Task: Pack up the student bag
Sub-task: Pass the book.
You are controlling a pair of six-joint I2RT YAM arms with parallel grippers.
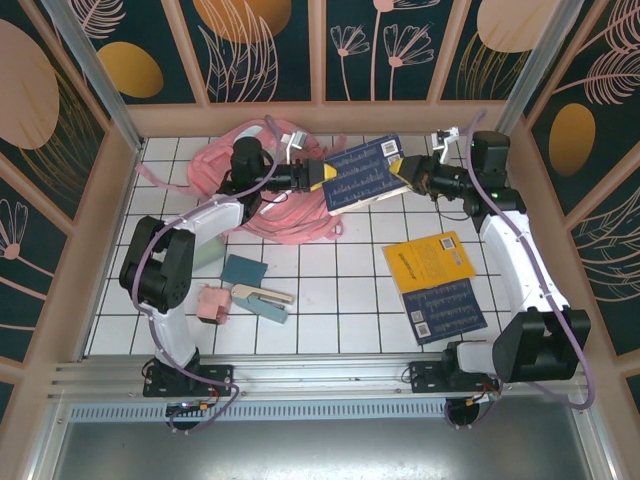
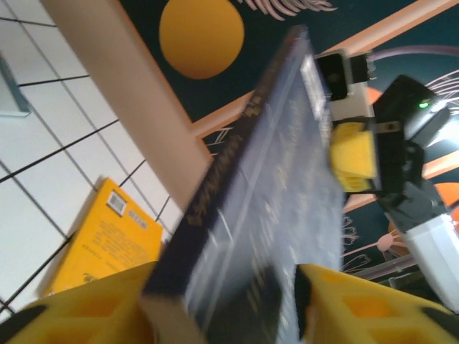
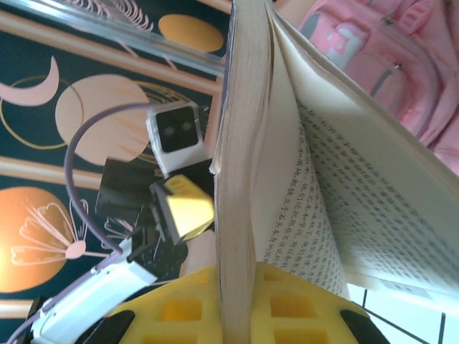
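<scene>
Grippers flank a dark blue book (image 1: pixel 362 175) held off the table (image 1: pixel 360 290): the right gripper (image 3: pixel 237 287) pinches one end tight, the left gripper (image 2: pixel 222 304) straddles the other, its grip impossible to judge. The student bag (image 1: pixel 285 215) lies on it under the left arm (image 1: pixel 200 225).

Student bag (image 3: pixel 387 43) is soft cloth, book (image 1: pixel 362 172) cover glossy.

The overhead camera hangs above and behind the arm bases, looking down on the whole tiled table (image 1: pixel 330 300), far wall at top. The left wrist camera sits tight against the blue book (image 2: pixel 280 179), facing right toward the right gripper (image 2: pixel 336 154). The right wrist camera, just as close, faces left toward the left gripper (image 3: pixel 204 208). All three share that book.
</scene>
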